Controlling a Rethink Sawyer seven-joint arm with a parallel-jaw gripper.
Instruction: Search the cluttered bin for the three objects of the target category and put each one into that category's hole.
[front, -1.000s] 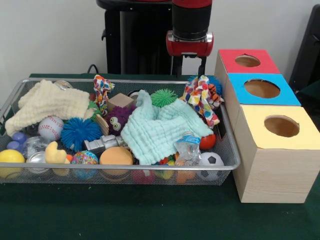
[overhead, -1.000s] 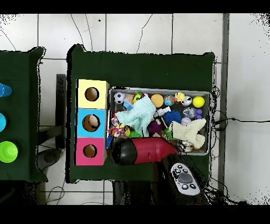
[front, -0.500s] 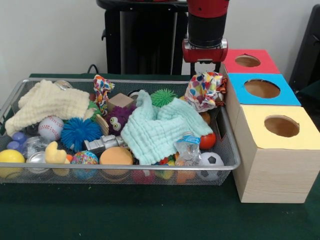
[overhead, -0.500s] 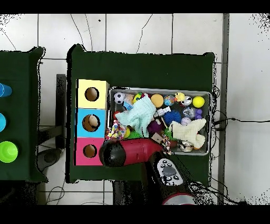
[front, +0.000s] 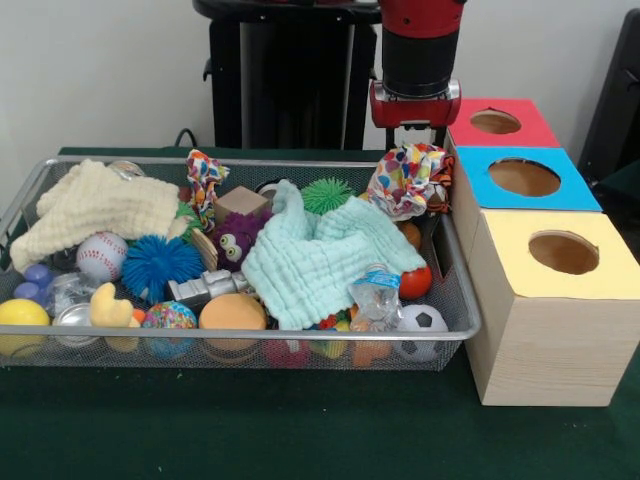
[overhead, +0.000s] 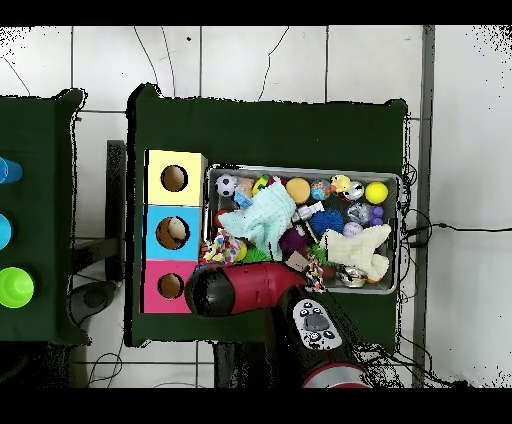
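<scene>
The wire mesh bin (front: 240, 335) is full of toys and cloths. My gripper (front: 419, 135) hangs over its back right corner, next to the blue-topped box (front: 585, 195), and is open at a colourful spotted cloth bundle (front: 405, 180) in the bin. An orange-brown furry toy (front: 437, 196) peeks out at the bundle's right side. The bundle also shows in the overhead view (overhead: 222, 249), beside the blue box's hole (overhead: 173, 232). The hole (front: 524, 177) lies just left of the bundle. A pale yellow duck (front: 108, 306) lies at the bin's front left. A purple furry creature (front: 237, 240) lies mid-bin.
The red-topped box (front: 530, 133) and the yellow-topped box (front: 540, 330) flank the blue one. A mint cloth (front: 320, 255), a cream cloth (front: 95, 205), a second spotted cloth (front: 205, 180), a blue spiky ball (front: 160, 262) and several smooth balls fill the bin.
My gripper has moved towards the boxes and down to the spotted cloth bundle in the bin's back right corner. In the last half second it shifted only slightly.
</scene>
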